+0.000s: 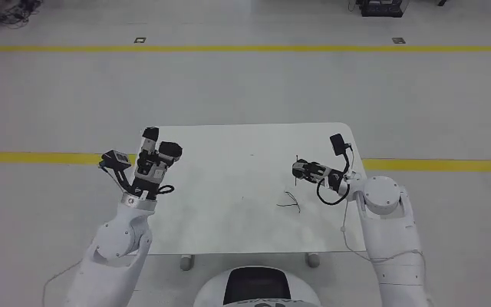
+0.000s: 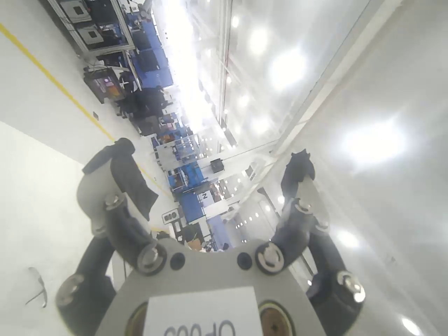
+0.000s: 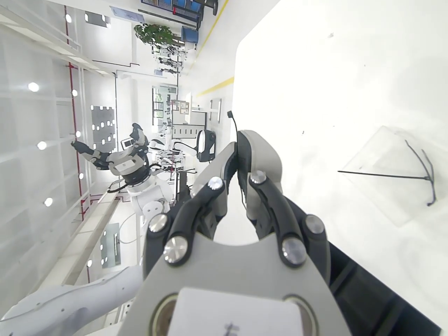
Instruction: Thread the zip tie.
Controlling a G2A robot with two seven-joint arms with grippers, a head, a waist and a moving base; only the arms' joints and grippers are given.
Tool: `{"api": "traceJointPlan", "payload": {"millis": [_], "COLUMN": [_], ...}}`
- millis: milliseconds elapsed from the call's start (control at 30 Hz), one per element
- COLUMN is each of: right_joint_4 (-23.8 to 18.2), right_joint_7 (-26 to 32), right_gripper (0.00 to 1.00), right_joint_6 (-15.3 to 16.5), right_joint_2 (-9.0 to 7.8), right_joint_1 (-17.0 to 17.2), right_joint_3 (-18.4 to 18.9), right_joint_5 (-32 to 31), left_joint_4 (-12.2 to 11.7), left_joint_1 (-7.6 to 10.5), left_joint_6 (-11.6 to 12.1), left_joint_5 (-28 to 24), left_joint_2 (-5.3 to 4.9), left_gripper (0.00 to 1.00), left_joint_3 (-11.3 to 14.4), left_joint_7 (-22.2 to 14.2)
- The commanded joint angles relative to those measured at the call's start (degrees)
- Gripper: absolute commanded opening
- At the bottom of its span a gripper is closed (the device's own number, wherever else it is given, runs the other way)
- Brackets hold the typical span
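Zip tie (image 3: 232,123), a thin black plastic strap with a small square head, is clamped between the dark pads of the right pincer (image 3: 237,143). The pincer is clenched on the strap, and the head end projects past its fingertips, above the right part of the table (image 1: 230,153). Near it, a second zip tie (image 3: 421,177), black and bent into a narrow loop with a straight tail, lies on a clear glossy film sheet (image 3: 378,152) on the smooth white tabletop. Farther off, the left pincer (image 2: 210,152) is raised over the table's left edge, spread wide, grasping nothing.
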State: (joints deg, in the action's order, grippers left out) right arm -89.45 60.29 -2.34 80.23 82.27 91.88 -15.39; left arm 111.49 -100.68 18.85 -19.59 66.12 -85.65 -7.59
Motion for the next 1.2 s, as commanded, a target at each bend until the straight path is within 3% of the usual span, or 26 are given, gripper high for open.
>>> {"api": "traceJointPlan", "payload": {"millis": [0, 167, 200, 300, 333, 400, 433, 667, 733, 800, 867, 967, 1033, 1167], "right_joint_4": [0.1, -0.3, 0.0, 1.6, 2.7, 5.2, 5.8, 5.8, 6.1, 6.2, 6.5, 7.3, 8.6, 12.5], "right_joint_7": [-1.2, -1.7, -1.9, -2.4, -2.7, -0.2, 0.4, 0.4, -0.7, -1.8, -2.5, -4.2, -5.3, -5.2], "right_gripper": [0.00, 0.00, 0.00, 0.00, 0.00, 0.00, 0.00, 0.00, 0.00, 0.00, 0.00, 0.00, 0.00, 0.00], "right_joint_6": [-1.4, -4.7, -5.5, -7.4, -8.6, -11.8, -12.0, -12.0, -12.4, -14.0, -15.5, -17.1, -17.1, -17.1], "right_joint_2": [-0.05, -0.44, -0.54, -0.70, -0.74, -0.77, -0.79, -0.79, -0.74, -0.71, -0.67, -0.66, -0.62, -0.57], "right_joint_1": [0.2, -0.7, -1.3, -2.6, -3.3, -4.8, -5.4, -5.4, -5.1, -5.9, -6.8, -8.6, -9.7, -11.5], "right_joint_3": [-0.3, -1.3, -1.7, -2.8, -3.3, -4.3, -4.3, -4.3, -5.0, -6.1, -6.7, -7.6, -8.1, -8.7], "right_joint_5": [0.7, 1.5, 1.3, 1.1, 1.2, 2.9, 4.0, 4.0, 4.6, 5.2, 6.4, 7.4, 8.4, 11.2], "left_joint_4": [1.5, 4.2, 3.9, 2.6, 2.0, 1.4, 0.7, 0.7, 1.8, 3.3, 4.2, 4.3, 4.1, 3.5], "left_joint_1": [0.89, 3.37, 4.31, 6.25, 7.23, 8.16, 8.31, 8.42, 9.06, 9.80, 11.35, 12.93, 14.53, 16.67], "left_joint_6": [0.6, 0.6, 0.6, 0.6, 0.6, 0.6, 0.6, 0.5, 0.6, 0.6, 0.6, 0.6, 0.6, 0.6], "left_joint_5": [8.1, 27.4, 33.7, 43.4, 49.2, 55.1, 57.3, 58.1, 63.9, 66.5, 73.3, 79.6, 86.9, 93.0], "left_joint_2": [-0.19, -0.35, -0.46, -0.50, -0.63, -0.79, -0.85, -0.89, -1.14, -1.30, -1.75, -2.10, -2.44, -2.79], "left_gripper": [1.00, 1.00, 1.00, 1.00, 1.00, 1.00, 1.00, 1.00, 1.00, 1.00, 1.00, 1.00, 1.00, 1.00], "left_joint_3": [0.1, 5.0, 6.5, 10.9, 12.5, 14.9, 14.8, 14.8, 15.4, 17.3, 19.2, 22.5, 25.2, 29.1], "left_joint_7": [-2.6, -6.6, -7.5, -7.4, -7.5, -6.3, -5.0, -5.3, -7.5, -8.4, -11.2, -12.9, -15.4, -13.6]}}
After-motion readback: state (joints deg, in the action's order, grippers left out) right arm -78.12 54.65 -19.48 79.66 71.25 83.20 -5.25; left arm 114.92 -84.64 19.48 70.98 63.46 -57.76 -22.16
